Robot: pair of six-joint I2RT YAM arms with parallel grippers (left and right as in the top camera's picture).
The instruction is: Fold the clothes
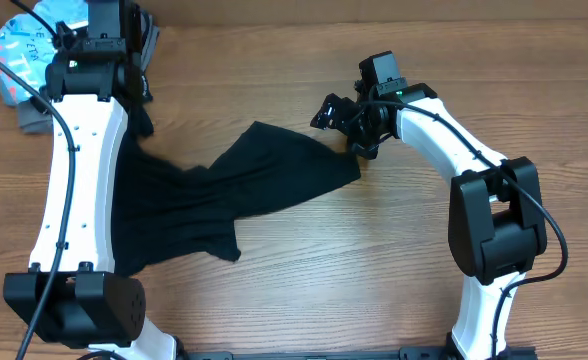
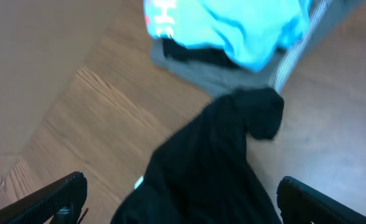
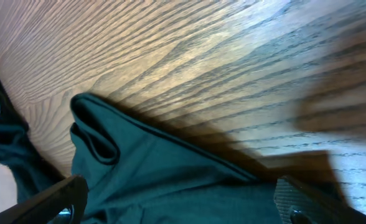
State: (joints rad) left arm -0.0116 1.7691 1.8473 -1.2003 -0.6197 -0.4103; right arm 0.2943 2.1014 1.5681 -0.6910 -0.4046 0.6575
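L arm (image 1: 74, 170) runs straight up the left edge, wrist over the far-left pile (image 1: 29, 60). L jaws wide, released, gripping nothing. R arm (image 1: 444, 135) elbows in toward centre, R jaws released too, at the tee's (image 1: 224, 190) right tip. Tee sprawls on tabletop (image 1: 374, 260) btwn both arms. Its left part is hidden under L arm. L wrist view blurry, fingertips cut off at frame edge.
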